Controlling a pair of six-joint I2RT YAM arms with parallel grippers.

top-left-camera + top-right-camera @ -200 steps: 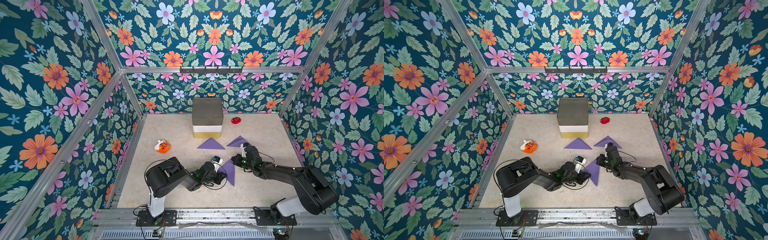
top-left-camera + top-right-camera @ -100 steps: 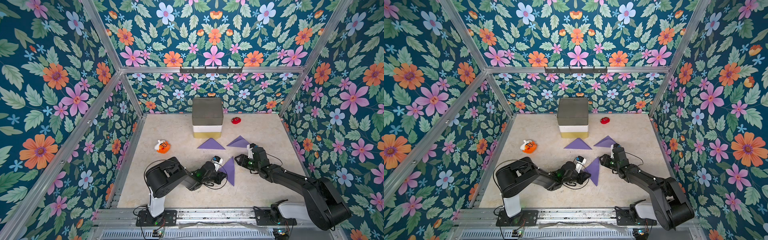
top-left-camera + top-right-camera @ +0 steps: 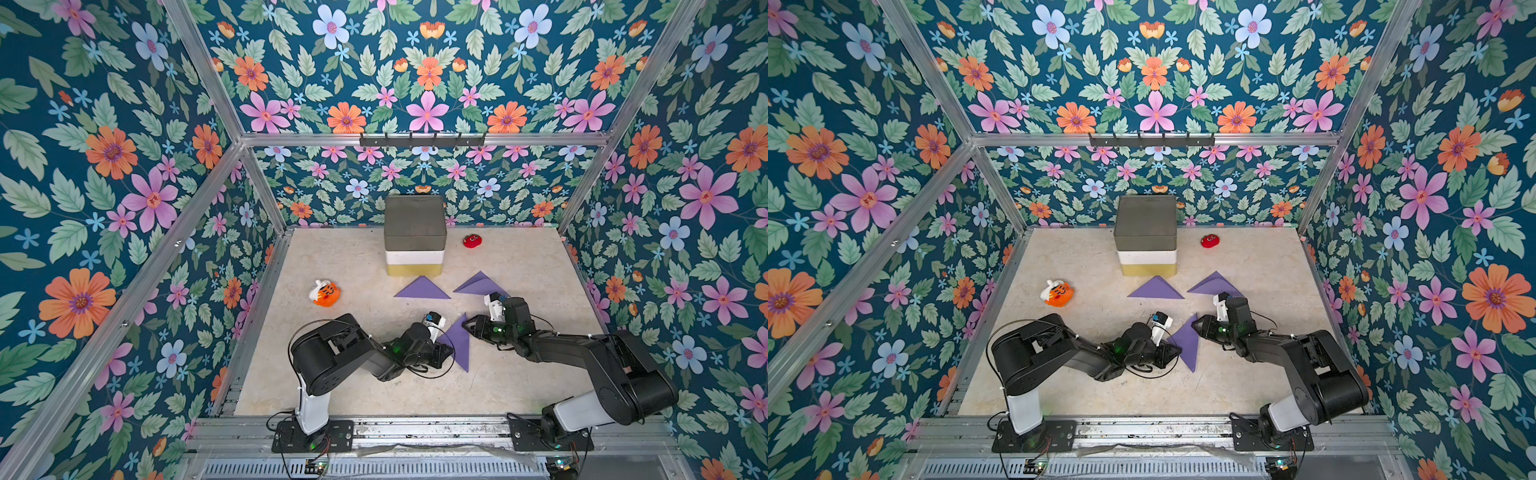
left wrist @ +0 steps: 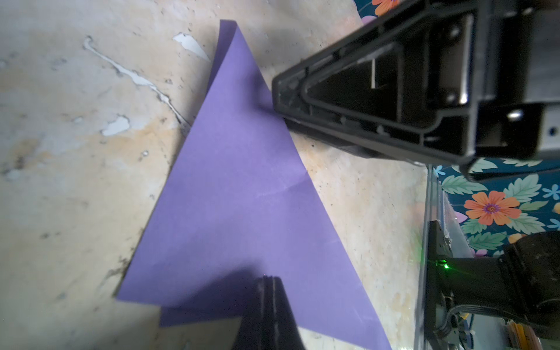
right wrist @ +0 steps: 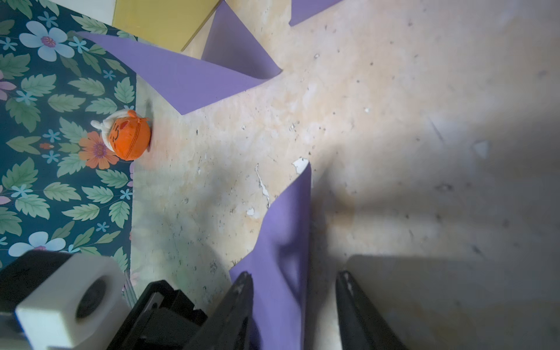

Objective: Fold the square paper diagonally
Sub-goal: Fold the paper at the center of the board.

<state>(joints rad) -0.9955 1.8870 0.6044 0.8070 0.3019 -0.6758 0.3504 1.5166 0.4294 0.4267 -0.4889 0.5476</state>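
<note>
Thin paper [image 3: 459,345], likely light and limp; best pinched at a free corner.
In both top views it lies folded on the table [image 3: 519,374] between two low, outstretched arms. Left wrist: the left end effector [image 4: 270,280], shut, seemingly pins one edge. Right wrist: the right end effector [image 5: 292,277] gapes astride the lifted edge, holding nothing.

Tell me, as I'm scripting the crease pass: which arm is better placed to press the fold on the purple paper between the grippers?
Likely right. The left gripper, shut, pins a loose edge of the folded paper; the right gripper, jaws apart, sits at the fold edge, whose tip curls up.
</note>
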